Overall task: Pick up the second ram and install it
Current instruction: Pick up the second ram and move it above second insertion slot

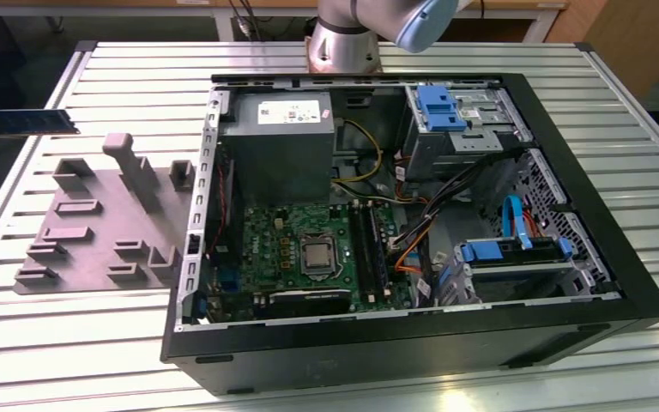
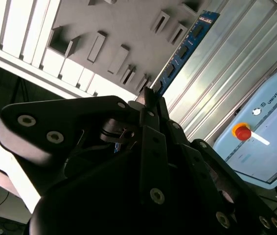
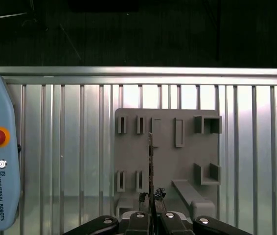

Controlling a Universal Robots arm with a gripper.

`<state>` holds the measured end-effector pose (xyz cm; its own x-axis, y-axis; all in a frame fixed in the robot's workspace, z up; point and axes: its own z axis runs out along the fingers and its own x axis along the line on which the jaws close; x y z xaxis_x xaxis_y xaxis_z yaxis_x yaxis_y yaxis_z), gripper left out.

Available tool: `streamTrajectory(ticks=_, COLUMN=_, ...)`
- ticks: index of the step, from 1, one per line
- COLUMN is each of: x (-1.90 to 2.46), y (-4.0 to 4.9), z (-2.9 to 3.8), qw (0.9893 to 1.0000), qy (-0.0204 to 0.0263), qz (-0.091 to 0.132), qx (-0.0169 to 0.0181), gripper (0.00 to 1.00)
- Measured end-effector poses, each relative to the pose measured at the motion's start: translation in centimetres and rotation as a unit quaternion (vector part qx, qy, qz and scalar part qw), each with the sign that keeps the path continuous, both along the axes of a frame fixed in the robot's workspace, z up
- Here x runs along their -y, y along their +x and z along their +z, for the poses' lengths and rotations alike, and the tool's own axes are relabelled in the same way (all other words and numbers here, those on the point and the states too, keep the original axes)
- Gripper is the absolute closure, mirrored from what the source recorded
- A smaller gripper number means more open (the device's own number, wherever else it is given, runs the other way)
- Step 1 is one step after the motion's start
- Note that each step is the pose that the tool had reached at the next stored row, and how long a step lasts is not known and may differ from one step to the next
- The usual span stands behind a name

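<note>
On the slatted table the open computer case is sitting beside the grey holder plate. The gripper is clamping the second ram, closed tight on one end, apparently clear above the plate, well apart from the case. The carry is calling for a square, unslipping grip, stick edge parallel to the board's sockets.

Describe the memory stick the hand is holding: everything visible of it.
The second ram is a thin, flat, long stick, dark blue, with a row of small black chips along its face. The hand clamps one end, and the rest juts out free. In the first wrist view it shows edge-on above the grey holder plate, apart from it.
</note>
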<state>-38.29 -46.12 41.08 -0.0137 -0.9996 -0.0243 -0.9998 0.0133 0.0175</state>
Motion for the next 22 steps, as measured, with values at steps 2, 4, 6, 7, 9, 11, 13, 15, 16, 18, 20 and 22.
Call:
streamTrajectory(ticks=2, x=0.0, y=0.07, z=0.0, qw=1.0, qy=0.0, qz=0.0, qx=0.0, gripper=0.86)
streamTrajectory(ticks=4, x=0.0, y=0.13, z=0.0, qw=1.0, qy=0.0, qz=0.0, qx=0.0, gripper=0.86)
streamTrajectory(ticks=6, x=0.0, y=0.21, z=0.0, qw=1.0, qy=0.0, qz=0.0, qx=0.0, gripper=0.86)
streamTrajectory(ticks=7, x=0.0, y=0.25, z=0.0, qw=1.0, qy=0.0, qz=0.0, qx=0.0, gripper=0.86)
streamTrajectory(ticks=9, x=0.0, y=0.34, z=0.0, qw=1.0, qy=0.0, qz=0.0, qx=0.0, gripper=0.86)
streamTrajectory(ticks=11, x=0.0, y=0.42, z=-0.01, qw=1.0, qy=0.0, qz=0.0, qx=0.0, gripper=0.86)
streamTrajectory(ticks=13, x=0.0, y=0.49, z=0.0, qw=1.0, qy=0.0, qz=0.0, qx=0.0, gripper=0.86)
streamTrajectory(ticks=15, x=0.0, y=0.55, z=0.0, qw=1.0, qy=0.0, qz=0.0, qx=0.0, gripper=0.86)
streamTrajectory(ticks=16, x=0.0, y=0.59, z=0.0, qw=1.0, qy=0.0, qz=0.0, qx=0.0, gripper=0.86)
streamTrajectory(ticks=18, x=0.0, y=0.65, z=0.0, qw=1.0, qy=0.0, qz=0.0, qx=0.0, gripper=0.86)
streamTrajectory(ticks=20, x=0.0, y=0.71, z=0.0, qw=1.0, qy=0.0, qz=0.0, qx=0.0, gripper=0.86)
streamTrajectory(ticks=22, x=0.0, y=0.77, z=0.0, qw=1.0, qy=0.0, qz=0.0, qx=0.0, gripper=0.86)
